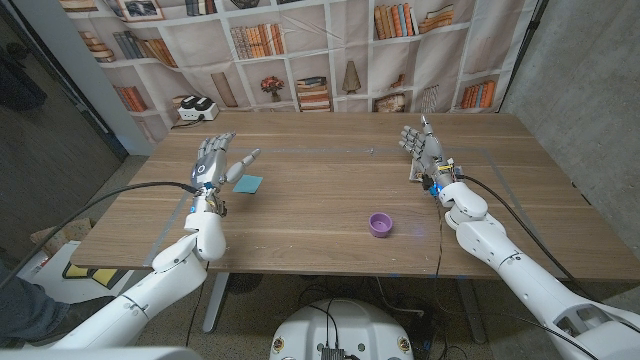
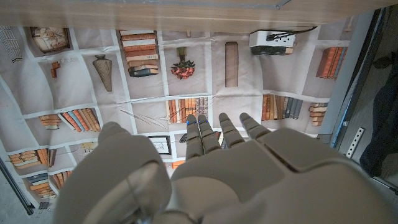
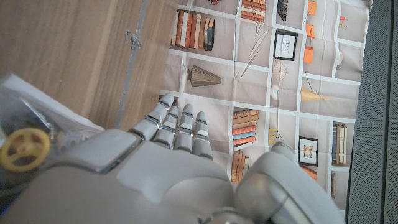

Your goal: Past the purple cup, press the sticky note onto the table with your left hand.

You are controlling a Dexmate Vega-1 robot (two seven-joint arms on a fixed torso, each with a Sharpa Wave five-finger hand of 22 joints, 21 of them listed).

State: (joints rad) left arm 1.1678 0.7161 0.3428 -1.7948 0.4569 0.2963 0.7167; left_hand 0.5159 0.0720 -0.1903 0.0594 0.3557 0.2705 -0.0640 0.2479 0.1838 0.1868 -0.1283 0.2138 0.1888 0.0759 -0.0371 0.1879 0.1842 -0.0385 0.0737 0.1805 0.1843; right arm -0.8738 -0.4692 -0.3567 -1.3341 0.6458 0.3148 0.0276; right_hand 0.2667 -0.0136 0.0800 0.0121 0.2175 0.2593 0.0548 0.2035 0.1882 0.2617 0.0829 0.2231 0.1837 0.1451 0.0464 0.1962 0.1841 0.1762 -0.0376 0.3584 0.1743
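Observation:
A small purple cup stands on the wooden table toward its front, right of centre. A blue sticky note lies on the table's left part. My left hand is raised just left of the note, fingers spread and reaching up, holding nothing; its palm shows in the left wrist view against the bookshelf backdrop. My right hand stands at the right side of the table, fingers up and apart, with nothing in it; the right wrist view shows its fingers.
A printed bookshelf backdrop hangs behind the table. A white device sits at the far left edge. A taped rectangle outlines the middle of the table. Cables trail from both wrists.

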